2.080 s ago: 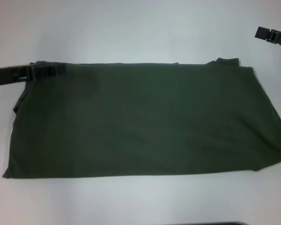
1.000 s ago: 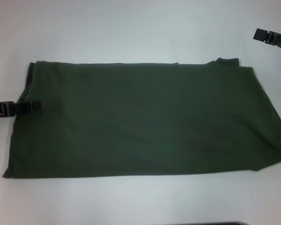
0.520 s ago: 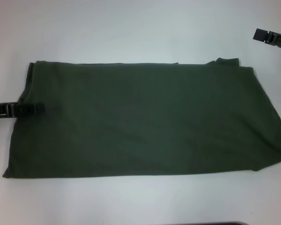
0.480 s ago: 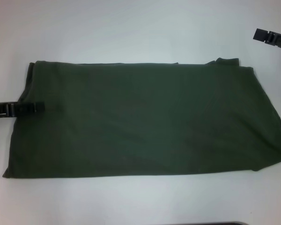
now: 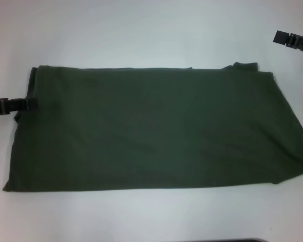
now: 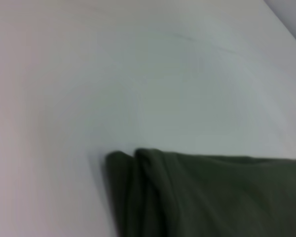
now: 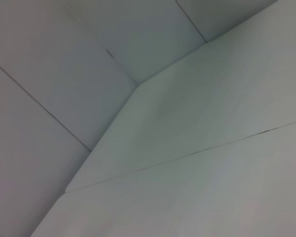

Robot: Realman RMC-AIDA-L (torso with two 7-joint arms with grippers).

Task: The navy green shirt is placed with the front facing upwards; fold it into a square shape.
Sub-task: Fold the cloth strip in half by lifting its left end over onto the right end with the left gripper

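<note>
The navy green shirt (image 5: 151, 126) lies flat on the white table (image 5: 141, 30) as a long dark olive rectangle with no lettering showing. Its right end is uneven, with layered edges. My left gripper (image 5: 33, 104) reaches in from the left and sits over the shirt's left edge, in its far half. The left wrist view shows a folded corner of the shirt (image 6: 197, 192) with two stacked edges on the table. My right gripper (image 5: 280, 36) is parked at the far right, off the cloth.
White tabletop surrounds the shirt on all sides. A dark strip (image 5: 217, 240) shows at the near edge of the head view. The right wrist view shows only pale panels (image 7: 187, 123) with seams.
My left gripper moved from the shirt's far left corner down along the left edge, then drew back left and slightly farther. The shirt and right arm stayed still.
</note>
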